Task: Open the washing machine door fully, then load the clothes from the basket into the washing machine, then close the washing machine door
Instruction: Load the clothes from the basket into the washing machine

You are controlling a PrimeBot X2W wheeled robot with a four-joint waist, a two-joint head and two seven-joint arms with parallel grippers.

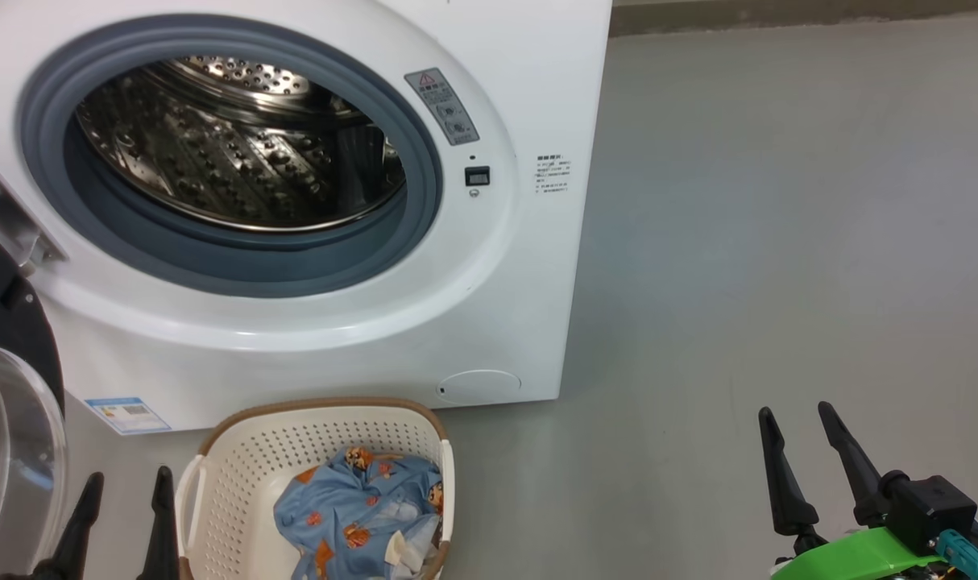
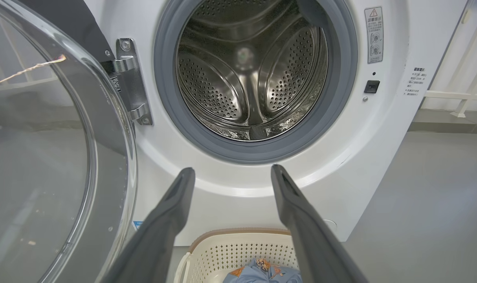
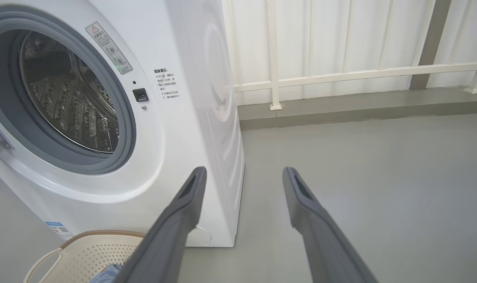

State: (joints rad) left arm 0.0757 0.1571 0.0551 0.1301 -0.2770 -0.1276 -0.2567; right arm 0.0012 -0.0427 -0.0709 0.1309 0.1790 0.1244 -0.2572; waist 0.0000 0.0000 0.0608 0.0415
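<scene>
The washing machine door [image 2: 57, 157] is standing swung out, seemingly fully though partly cropped, while the clothes [image 1: 360, 507] are lying in the basket [image 1: 320, 407] before the washing machine [image 1: 497, 306], and the left gripper [image 1: 129, 475] and right gripper [image 1: 796, 411] are hovering spread wide and empty, leaving loading and closing pending.

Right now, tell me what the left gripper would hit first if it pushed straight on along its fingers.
Probably the washing machine: the open left gripper points at the lower lip of the grey seal. Depth is unclear; the basket sits below that line.
</scene>
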